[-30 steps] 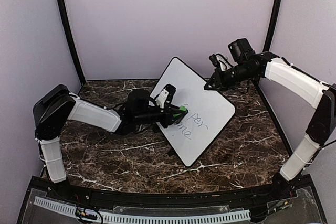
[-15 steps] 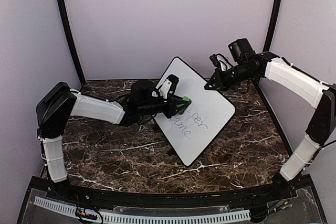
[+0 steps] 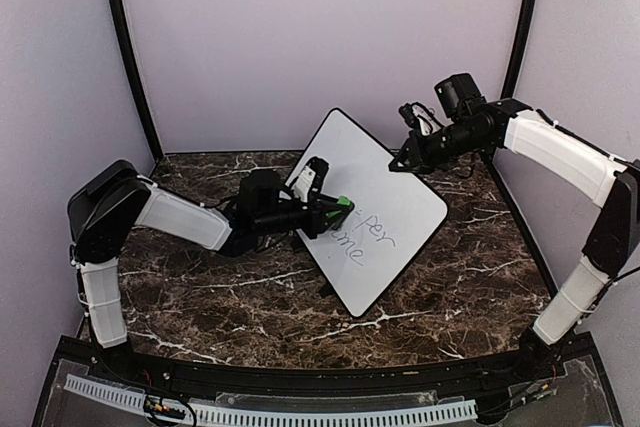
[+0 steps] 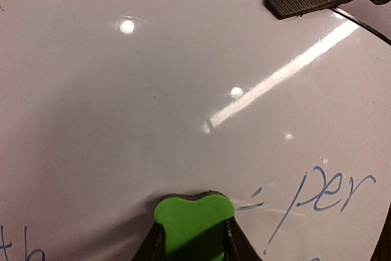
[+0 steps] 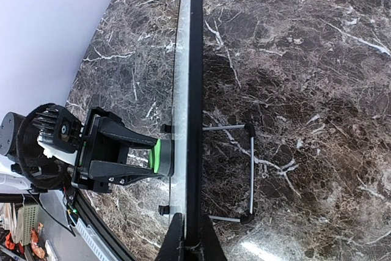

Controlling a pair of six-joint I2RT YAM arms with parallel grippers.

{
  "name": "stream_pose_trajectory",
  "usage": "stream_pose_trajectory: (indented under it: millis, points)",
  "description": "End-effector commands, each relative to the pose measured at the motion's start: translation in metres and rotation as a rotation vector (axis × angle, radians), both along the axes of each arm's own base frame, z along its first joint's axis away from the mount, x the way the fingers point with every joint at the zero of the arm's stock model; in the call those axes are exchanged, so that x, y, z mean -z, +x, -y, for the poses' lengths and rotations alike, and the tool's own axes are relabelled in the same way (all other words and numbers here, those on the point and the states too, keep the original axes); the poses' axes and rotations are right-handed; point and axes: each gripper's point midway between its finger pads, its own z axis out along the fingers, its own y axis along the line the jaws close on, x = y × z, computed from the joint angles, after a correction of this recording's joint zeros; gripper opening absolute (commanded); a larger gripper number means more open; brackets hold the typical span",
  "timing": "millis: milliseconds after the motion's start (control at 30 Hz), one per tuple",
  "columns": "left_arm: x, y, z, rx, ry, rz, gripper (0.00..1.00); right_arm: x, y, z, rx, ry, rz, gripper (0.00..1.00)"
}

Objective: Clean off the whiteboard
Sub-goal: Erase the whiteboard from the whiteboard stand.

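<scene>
Dark brown marble with white veins forms the table (image 3: 200, 297). The whiteboard (image 3: 350, 147) stands on it near the centre, propped at an angle with one corner toward the arms. A wire foot (image 5: 252, 172) on the rear face rests on the marble.

Left gripper (image 3: 338, 210): the jaws are clamped on the green eraser (image 3: 345, 205). In the left wrist view the eraser's front edge bears against the white surface, just left of the blue handwritten letters "per" (image 4: 336, 191). More blue letters show at the lower left corner of that view.

Right gripper (image 3: 400, 164): the jaws are narrow and pinch the board's upper right edge. In the right wrist view the board's thin black frame (image 5: 194, 90) runs straight between the two fingertips, and the left gripper with its eraser presses on the opposite face.
</scene>
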Motion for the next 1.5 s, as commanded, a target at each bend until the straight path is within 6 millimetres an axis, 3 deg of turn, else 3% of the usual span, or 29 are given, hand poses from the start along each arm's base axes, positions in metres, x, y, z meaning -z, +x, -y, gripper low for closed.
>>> stream_pose_trajectory:
  millis: [0, 133, 233, 633, 1000, 1167, 1467]
  points:
    - [0.062, -0.005, -0.001, 0.004, 0.175, -0.171, 0.00, -0.009, -0.026, -0.030, -0.191, 0.033, 0.065, 0.00]
    - [0.024, 0.006, 0.017, 0.028, 0.130, -0.119, 0.00, -0.010, -0.025, -0.031, -0.193, 0.035, 0.066, 0.00]
    - [0.018, 0.001, 0.022, 0.051, 0.115, -0.116, 0.00, -0.010, -0.026, -0.031, -0.194, 0.037, 0.067, 0.00]
    - [0.095, -0.054, -0.001, 0.096, 0.235, -0.215, 0.00, -0.010, -0.026, -0.031, -0.194, 0.038, 0.064, 0.00]
    - [0.104, -0.069, -0.013, 0.101, 0.247, -0.251, 0.00, -0.012, -0.028, -0.030, -0.194, 0.037, 0.071, 0.00]
    - [0.094, -0.066, -0.007, 0.113, 0.242, -0.218, 0.00, -0.011, -0.027, -0.031, -0.195, 0.038, 0.065, 0.00]
    - [0.041, -0.044, 0.025, 0.138, 0.172, -0.122, 0.00, -0.011, -0.028, -0.030, -0.193, 0.037, 0.066, 0.00]
